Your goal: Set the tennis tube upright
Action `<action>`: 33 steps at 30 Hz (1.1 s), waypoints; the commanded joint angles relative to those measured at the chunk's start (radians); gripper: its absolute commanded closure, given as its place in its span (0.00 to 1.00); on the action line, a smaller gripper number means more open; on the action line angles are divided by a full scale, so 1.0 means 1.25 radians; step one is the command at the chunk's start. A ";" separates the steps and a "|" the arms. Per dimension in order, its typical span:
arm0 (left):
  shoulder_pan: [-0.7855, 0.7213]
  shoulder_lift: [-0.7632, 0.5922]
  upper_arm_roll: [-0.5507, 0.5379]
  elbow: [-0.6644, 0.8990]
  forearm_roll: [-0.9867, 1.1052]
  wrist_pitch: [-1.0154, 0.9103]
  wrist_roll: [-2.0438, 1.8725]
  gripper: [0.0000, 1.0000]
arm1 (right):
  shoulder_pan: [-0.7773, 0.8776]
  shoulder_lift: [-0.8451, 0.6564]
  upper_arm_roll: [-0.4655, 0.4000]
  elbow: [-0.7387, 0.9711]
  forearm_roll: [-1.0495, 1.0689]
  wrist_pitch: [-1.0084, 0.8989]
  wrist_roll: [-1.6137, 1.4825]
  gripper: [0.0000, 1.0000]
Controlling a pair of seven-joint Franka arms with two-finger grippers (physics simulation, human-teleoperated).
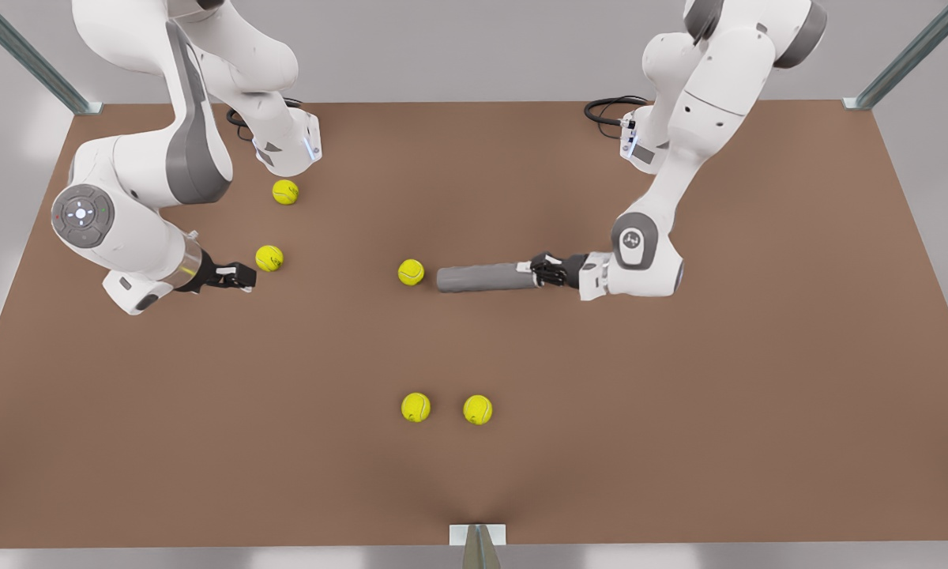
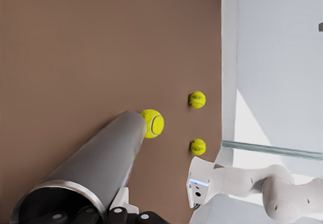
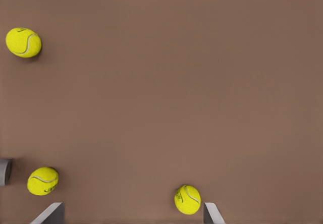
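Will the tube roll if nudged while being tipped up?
Probably: the tennis tube is a smooth cylinder lying flat, so it may roll. It looks rigid. The left gripper is at its rimmed end; the right gripper waits by a ball.

The brown table (image 1: 679, 442) carries the tennis tube (image 1: 482, 277), lying flat. One tennis ball (image 1: 411, 272) sits just beside the tube's closed end; four others lie scattered farther off.
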 commanded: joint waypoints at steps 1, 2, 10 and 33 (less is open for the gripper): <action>0.001 -0.002 0.000 0.000 0.016 -0.001 -0.002 0.79 | 0.000 0.001 0.000 0.000 -0.001 0.001 0.000 0.00; 0.005 -0.006 0.000 0.000 0.019 -0.004 -0.006 0.79 | 0.000 0.001 0.000 0.000 -0.001 0.001 0.000 0.00; 0.025 -0.039 0.047 0.020 0.091 -0.027 -0.078 0.79 | 0.000 0.000 0.000 0.000 -0.001 0.000 0.000 0.00; 0.057 -0.093 0.134 0.123 0.384 -0.071 -0.292 0.79 | -0.002 0.002 0.000 0.000 -0.001 0.000 0.000 0.00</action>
